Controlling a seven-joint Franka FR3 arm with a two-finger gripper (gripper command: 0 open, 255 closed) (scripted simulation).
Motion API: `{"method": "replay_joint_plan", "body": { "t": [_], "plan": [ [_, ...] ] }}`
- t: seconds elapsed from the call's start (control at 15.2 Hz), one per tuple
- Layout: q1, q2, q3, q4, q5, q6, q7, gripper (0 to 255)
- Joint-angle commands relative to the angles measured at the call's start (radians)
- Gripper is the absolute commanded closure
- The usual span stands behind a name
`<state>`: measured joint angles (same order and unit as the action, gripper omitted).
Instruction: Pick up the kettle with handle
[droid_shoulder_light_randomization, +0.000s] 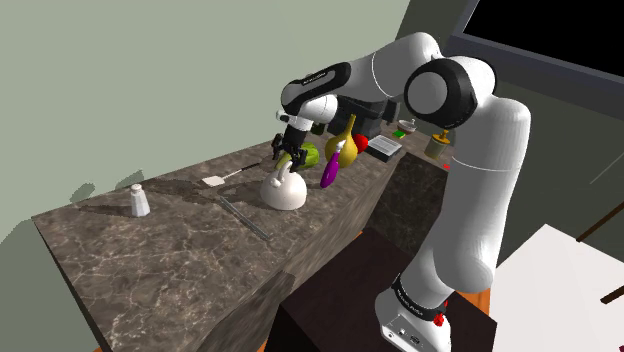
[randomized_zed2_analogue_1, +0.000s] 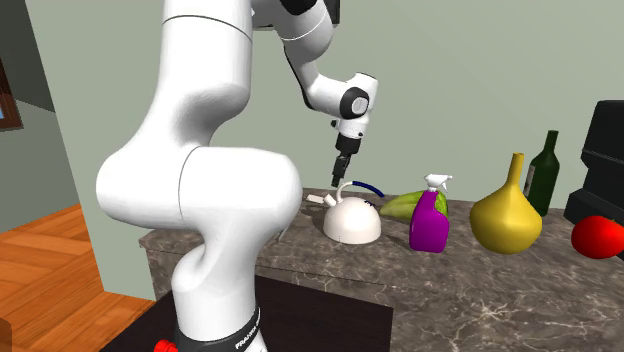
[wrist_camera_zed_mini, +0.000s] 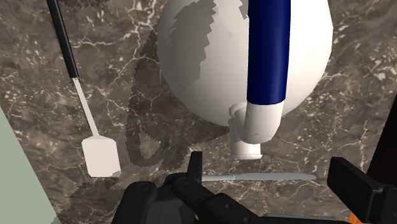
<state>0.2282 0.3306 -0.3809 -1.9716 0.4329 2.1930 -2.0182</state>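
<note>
while arm (droid_shoulder_light_randomization: 480, 170) reaches out, spread gripper (droid_shoulder_light_randomization: 288, 157) points down over kettle (droid_shoulder_light_randomization: 283, 193)

White lettering, seemingly "FRANKA EMIKA", runs along the black band (randomized_zed2_analogue_1: 228, 338) round the arm (randomized_zed2_analogue_1: 200, 180) just above its base. The shoulder view shows that band's lettering too, too small to read.

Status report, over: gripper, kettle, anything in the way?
Gripper open, above the kettle. Kettle upright on counter, blue handle ungripped. Spatula and spray bottle beside it, not blocking.
</note>
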Motion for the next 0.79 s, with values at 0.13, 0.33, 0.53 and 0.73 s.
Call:
{"method": "replay_joint_plan", "body": {
  "t": [0.13, 0.33, 0.53, 0.73],
  "plan": [
    [-0.008, 0.042, 0.015, 0.004, 0.029, 0.031, -0.035, 0],
    [-0.015, 0.074, 0.025, -0.002, 0.051, 0.064, -0.056, 0],
    [-0.013, 0.072, 0.026, -0.003, 0.051, 0.064, -0.053, 255],
    [-0.013, 0.072, 0.026, -0.003, 0.051, 0.064, -0.053, 255]
  ]
}}
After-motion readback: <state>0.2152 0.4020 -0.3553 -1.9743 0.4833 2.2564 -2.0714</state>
